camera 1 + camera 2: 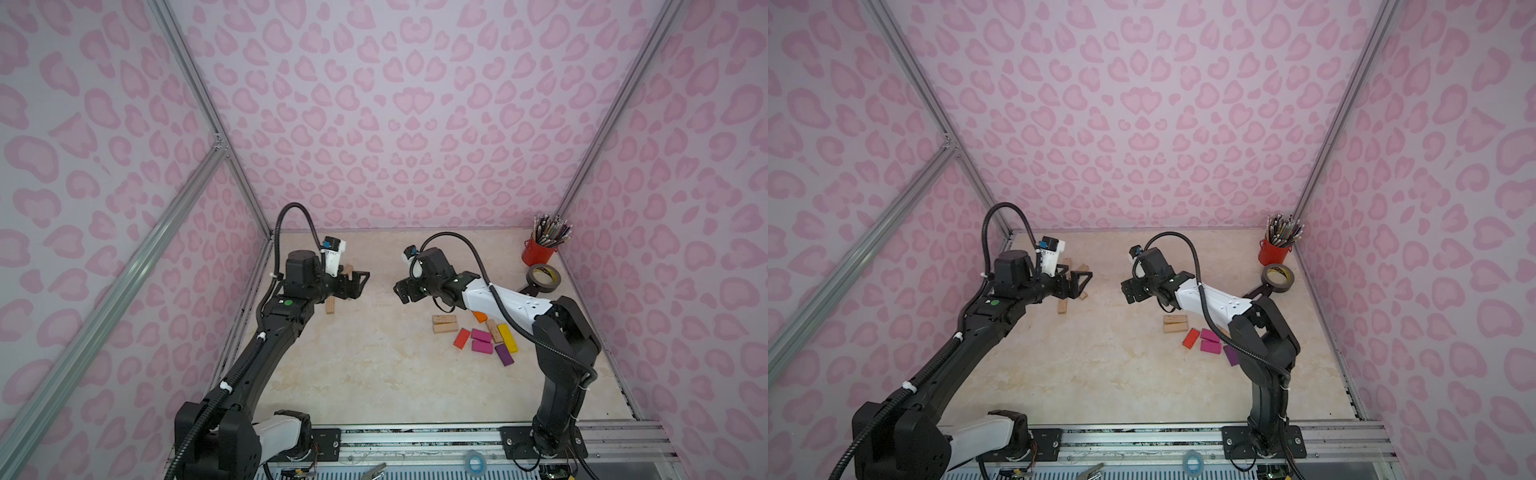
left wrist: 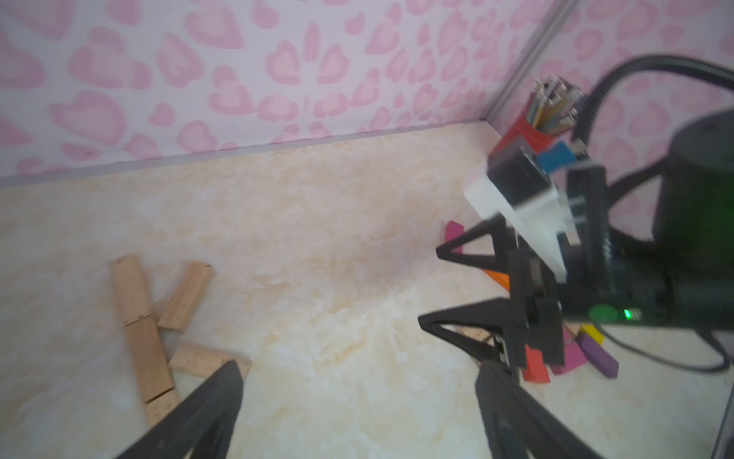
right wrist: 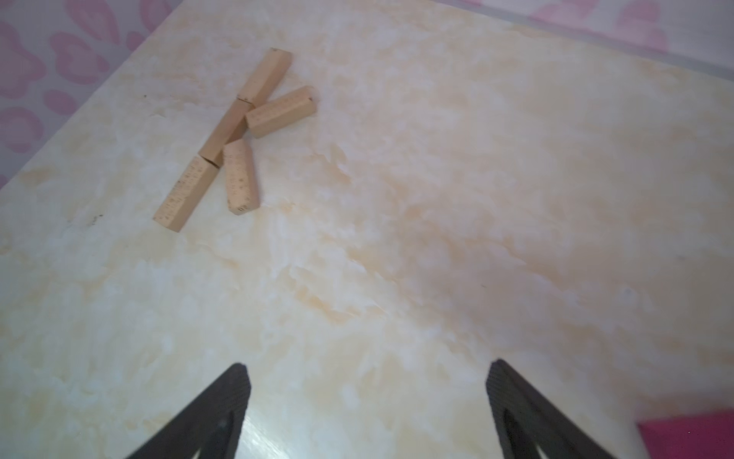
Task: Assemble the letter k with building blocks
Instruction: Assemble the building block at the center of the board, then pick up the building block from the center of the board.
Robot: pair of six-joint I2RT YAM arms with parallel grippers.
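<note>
Five plain wooden building blocks (image 3: 226,131) lie at the table's left back: three end to end in a line, two slanting off it. In the left wrist view the same group (image 2: 139,318) lies beside one of that gripper's fingers. In both top views my left gripper (image 1: 361,284) hides most of them, and one block (image 1: 1062,306) shows below it. That left gripper (image 2: 362,367) is open and empty. My right gripper (image 3: 368,365) hangs open over bare table, facing the left one (image 1: 401,293). Loose blocks (image 1: 482,336), plain and painted, lie under the right arm.
A red cup of pencils (image 1: 538,249) and a grey tape roll (image 1: 543,275) stand at the back right corner. Pink patterned walls close three sides. A metal rail (image 1: 415,436) with both arm bases runs along the front.
</note>
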